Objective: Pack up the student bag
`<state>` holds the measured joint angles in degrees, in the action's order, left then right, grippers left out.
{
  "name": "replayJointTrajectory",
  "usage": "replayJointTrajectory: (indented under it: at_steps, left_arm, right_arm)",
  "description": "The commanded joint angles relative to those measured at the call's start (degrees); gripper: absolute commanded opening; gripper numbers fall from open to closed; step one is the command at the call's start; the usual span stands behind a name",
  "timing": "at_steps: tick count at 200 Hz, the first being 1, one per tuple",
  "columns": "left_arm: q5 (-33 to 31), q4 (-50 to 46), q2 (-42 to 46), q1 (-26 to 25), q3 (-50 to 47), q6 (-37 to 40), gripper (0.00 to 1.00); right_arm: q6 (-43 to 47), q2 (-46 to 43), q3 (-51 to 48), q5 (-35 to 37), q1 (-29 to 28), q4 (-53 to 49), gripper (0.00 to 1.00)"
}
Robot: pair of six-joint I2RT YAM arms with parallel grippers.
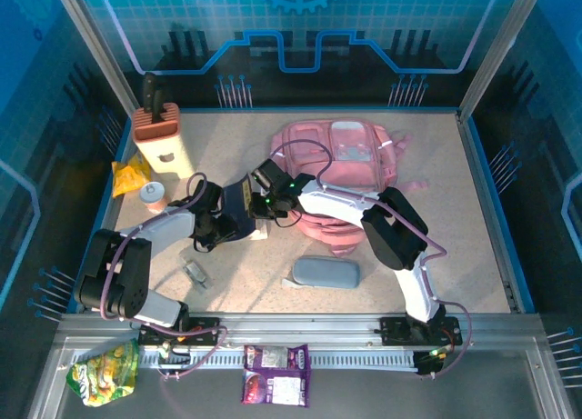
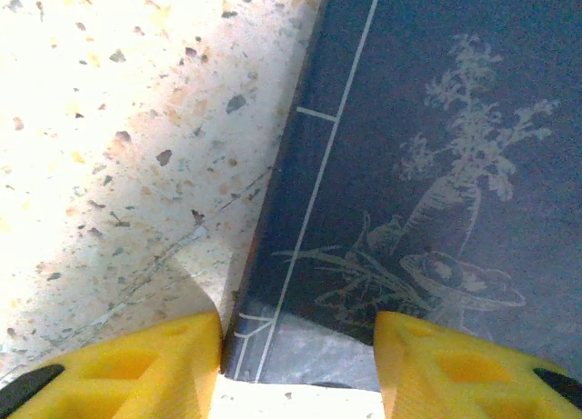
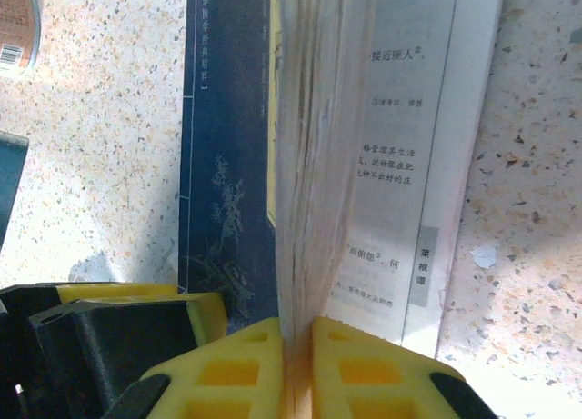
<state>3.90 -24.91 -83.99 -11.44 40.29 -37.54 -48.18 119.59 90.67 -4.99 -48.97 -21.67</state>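
- The right claw [image 3: 296,351] is pinched shut on a thin sheaf of pages of the open book [image 3: 227,155]; lifting by these may tear them.
- The left claw [image 2: 300,346] stands half-open astride the cover, gripping nothing, so the book may slide.
- The student bag [image 1: 350,160] lies just beyond, at the back of the bench [image 1: 436,255].

Chinese print on book page [image 3: 400,164], grey margin tab [image 3: 426,260] apparently 菜根谭, other lines too small

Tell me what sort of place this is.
Probably a robot lab test cell: a speckled table fenced by aluminium posts, blue printed wall panels, and two bolted arms handling a book beside a pink backpack.
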Motion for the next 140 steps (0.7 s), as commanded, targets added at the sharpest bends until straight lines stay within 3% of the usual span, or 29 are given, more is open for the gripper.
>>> replayJointTrajectory:
  at_steps: [1,54,89,114,140]
  left_arm:
    - [1.4,-0.4,0.0,-1.0,0.3,0.3,0.51]
    - [-1.1,-5.8,8.3,0.6,2.5,1.2,0.65]
    - [1.9,-6.2,17.2,6.8,2.3,2.4,0.73]
    - [8.5,-6.0,20.7,11.4,3.3,2.7,0.79]
    - [19.6,-3.7,21.3,16.0,3.8,0.4,0.84]
  right_arm:
    - [1.2,-2.2,-0.1,-1.2,-0.4,1.1,0.11]
    - [3.0,-6.6,-0.7,-1.2,-0.2,1.8,0.06]
    - [3.1,-10.7,-1.9,-3.0,0.5,2.8,0.05]
    - [3.1,-14.4,-3.6,-4.9,1.3,4.0,0.05]
    - [2.4,-17.9,-5.3,-8.5,2.5,5.2,0.04]
